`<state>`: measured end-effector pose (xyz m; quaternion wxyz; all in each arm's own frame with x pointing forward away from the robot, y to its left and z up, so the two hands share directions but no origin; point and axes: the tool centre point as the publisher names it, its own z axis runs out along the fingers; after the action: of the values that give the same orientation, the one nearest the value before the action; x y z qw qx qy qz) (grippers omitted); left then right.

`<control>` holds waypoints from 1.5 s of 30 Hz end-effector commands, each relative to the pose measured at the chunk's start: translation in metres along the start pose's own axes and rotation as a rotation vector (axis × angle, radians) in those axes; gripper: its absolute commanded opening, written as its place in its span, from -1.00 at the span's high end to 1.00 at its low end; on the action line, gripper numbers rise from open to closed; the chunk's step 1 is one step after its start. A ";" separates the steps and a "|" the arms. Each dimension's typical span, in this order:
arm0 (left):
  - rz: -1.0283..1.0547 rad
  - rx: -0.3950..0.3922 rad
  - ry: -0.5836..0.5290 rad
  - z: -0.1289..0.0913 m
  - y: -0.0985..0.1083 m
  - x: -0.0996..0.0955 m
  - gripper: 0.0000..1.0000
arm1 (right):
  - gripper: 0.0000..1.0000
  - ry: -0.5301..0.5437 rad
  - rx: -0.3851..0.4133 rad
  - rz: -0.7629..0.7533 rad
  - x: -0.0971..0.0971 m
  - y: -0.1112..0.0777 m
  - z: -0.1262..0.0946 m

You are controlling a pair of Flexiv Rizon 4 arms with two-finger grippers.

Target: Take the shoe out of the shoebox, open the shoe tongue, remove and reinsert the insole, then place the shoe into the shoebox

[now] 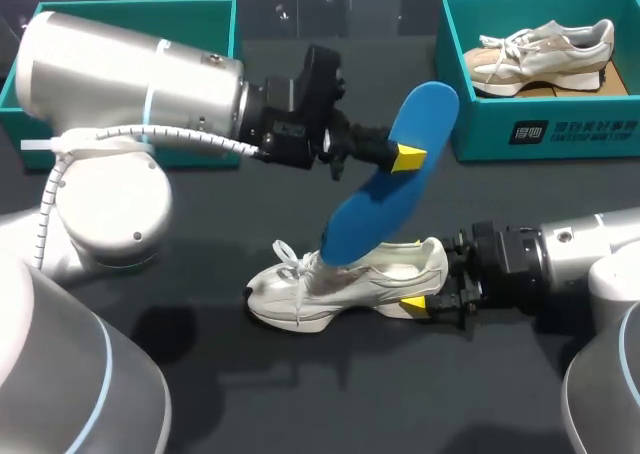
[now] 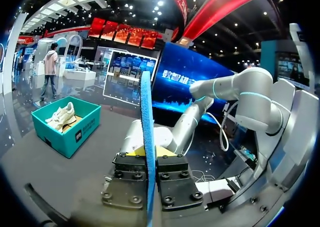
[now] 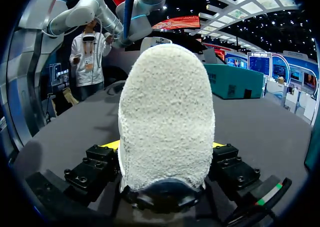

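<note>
A white shoe (image 1: 350, 279) lies on its sole on the dark table, toe to the left. My right gripper (image 1: 420, 306) is shut on its heel; in the right wrist view the fuzzy heel (image 3: 165, 112) fills the space between the fingers of the right gripper (image 3: 165, 146). My left gripper (image 1: 405, 157) is shut on a blue insole (image 1: 385, 184), held tilted above the shoe, with its lower end in the air, clear of the shoe. In the left wrist view the insole (image 2: 146, 132) stands edge-on between the closed fingers of the left gripper (image 2: 148, 151).
A teal shoebox (image 1: 540, 134) at the back right holds a beige and white shoe (image 1: 545, 54). Another teal box (image 1: 215, 34) stands at the back left, partly behind my left arm.
</note>
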<state>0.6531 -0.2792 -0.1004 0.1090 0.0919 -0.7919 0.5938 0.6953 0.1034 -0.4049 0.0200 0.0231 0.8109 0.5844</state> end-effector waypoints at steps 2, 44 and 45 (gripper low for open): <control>-0.004 0.118 -0.015 -0.014 0.001 0.034 1.00 | 1.00 0.001 0.004 0.000 0.000 0.000 0.001; -0.214 0.225 -0.045 -0.073 0.017 0.072 1.00 | 1.00 0.001 0.004 0.000 0.000 0.000 0.001; -0.214 0.225 -0.045 -0.073 0.017 0.072 1.00 | 1.00 0.001 0.004 0.000 0.000 0.000 0.001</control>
<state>0.5947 -0.2163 -0.0716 0.1472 0.1993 -0.7128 0.6562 0.6953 0.1034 -0.4050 0.0200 0.0231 0.8109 0.5843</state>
